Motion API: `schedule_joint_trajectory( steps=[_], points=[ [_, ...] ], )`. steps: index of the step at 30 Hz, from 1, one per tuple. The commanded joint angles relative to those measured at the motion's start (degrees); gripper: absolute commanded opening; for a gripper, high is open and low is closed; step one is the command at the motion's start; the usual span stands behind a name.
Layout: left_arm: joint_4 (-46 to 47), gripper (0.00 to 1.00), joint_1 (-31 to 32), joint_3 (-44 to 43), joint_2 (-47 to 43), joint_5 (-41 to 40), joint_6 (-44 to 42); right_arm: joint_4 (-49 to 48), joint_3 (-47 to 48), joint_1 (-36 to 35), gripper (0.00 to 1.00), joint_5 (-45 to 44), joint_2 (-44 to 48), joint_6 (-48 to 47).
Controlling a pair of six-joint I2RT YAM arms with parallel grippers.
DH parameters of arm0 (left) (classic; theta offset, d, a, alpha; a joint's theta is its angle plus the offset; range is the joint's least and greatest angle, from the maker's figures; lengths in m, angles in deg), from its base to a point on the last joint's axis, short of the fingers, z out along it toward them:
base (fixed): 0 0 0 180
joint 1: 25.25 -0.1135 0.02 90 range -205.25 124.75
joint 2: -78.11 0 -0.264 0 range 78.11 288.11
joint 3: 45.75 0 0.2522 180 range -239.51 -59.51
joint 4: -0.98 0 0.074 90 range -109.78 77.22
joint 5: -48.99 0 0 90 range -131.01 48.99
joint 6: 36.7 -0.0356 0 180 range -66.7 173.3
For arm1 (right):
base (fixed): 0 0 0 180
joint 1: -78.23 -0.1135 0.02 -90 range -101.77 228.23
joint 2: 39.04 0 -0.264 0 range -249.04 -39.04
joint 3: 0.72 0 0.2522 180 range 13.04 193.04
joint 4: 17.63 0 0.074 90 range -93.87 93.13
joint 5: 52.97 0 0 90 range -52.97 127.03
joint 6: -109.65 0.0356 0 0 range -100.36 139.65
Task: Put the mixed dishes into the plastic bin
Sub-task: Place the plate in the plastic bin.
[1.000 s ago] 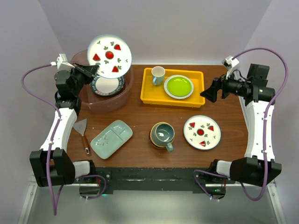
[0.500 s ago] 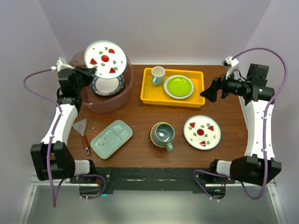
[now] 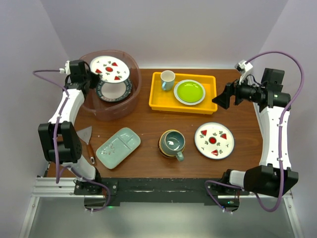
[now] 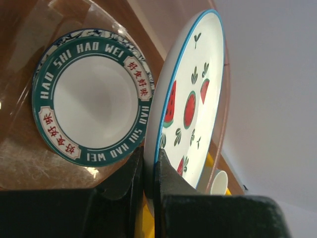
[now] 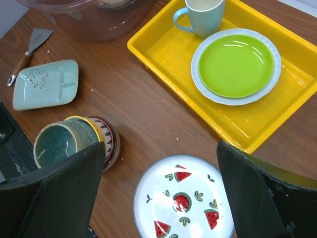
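Plate (image 3: 110, 68) now down in bin (image 3: 106, 113); left gripper (image 4: 148, 159) clamps rim, right gripper (image 3: 222, 99) gapes empty. Tilted release could chip it.

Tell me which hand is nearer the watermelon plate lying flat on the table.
Right. The right hand hangs open just beyond that plate; the left hand is far across, over the bin.

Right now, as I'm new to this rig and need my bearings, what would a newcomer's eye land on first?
First, the white watermelon-print plate, pinched by its rim in the left gripper and tilted over the translucent pinkish plastic bin at the far left, with a green-rimmed lettered plate lying inside. Next, the yellow rectangular tray at the far centre, holding a lime-green plate.
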Motion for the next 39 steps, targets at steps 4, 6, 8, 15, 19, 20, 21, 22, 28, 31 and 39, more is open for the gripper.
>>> schedule_joint_trajectory(
  steps=[4, 6, 8, 15, 19, 20, 21, 22, 28, 31, 39],
  points=[
    [1.19, 0.00, 1.04, -6.51, 2.67, -4.27, 1.48, -1.87, -0.32, 0.34, 0.98, 0.05, 0.83, -0.35],
    [1.46, 0.00, 1.04, -6.51, 3.90, -4.71, 1.39, -1.96, -0.32, 0.26, 0.98, 0.14, 0.83, -0.26],
    [1.72, 0.00, 1.04, -6.33, 5.22, -4.80, 1.30, -2.05, -0.32, 0.26, 0.98, 0.22, 0.75, -0.26],
    [3.83, 0.00, 0.95, -4.40, 7.25, -3.83, 0.68, -2.05, -0.59, 0.26, 0.98, 0.14, 0.75, -0.35],
    [4.71, 0.00, 1.04, -2.99, 7.60, -3.83, 0.68, -2.14, -0.85, 0.26, 0.98, 0.05, 0.83, -0.35],
    [4.88, 0.00, 1.04, -2.82, 7.69, -3.75, 0.77, -2.14, -0.85, 0.34, 0.98, 0.14, 0.92, -0.35],
    [4.97, 0.00, 1.04, -2.21, 7.78, -3.83, 0.68, -2.14, -0.94, 0.34, 0.98, 0.14, 0.83, -0.35],
    [5.32, 0.00, 1.04, -1.94, 7.78, -3.66, 0.68, -2.22, -1.02, 0.34, 0.98, 0.05, 0.92, -0.35],
    [6.38, 0.00, 0.95, 0.70, 7.43, -4.36, 1.30, -2.31, -1.11, 0.34, 0.98, -0.12, 1.01, -0.35],
    [6.47, 0.05, 0.86, 1.67, 7.43, -4.54, 1.65, -2.31, -1.38, 0.43, 0.98, -0.21, 1.10, -0.35],
    [6.12, 0.24, 0.86, 3.34, 7.16, -4.45, 2.09, -2.49, -1.47, 0.43, 0.98, -0.30, 1.01, -0.52]
  ],
)
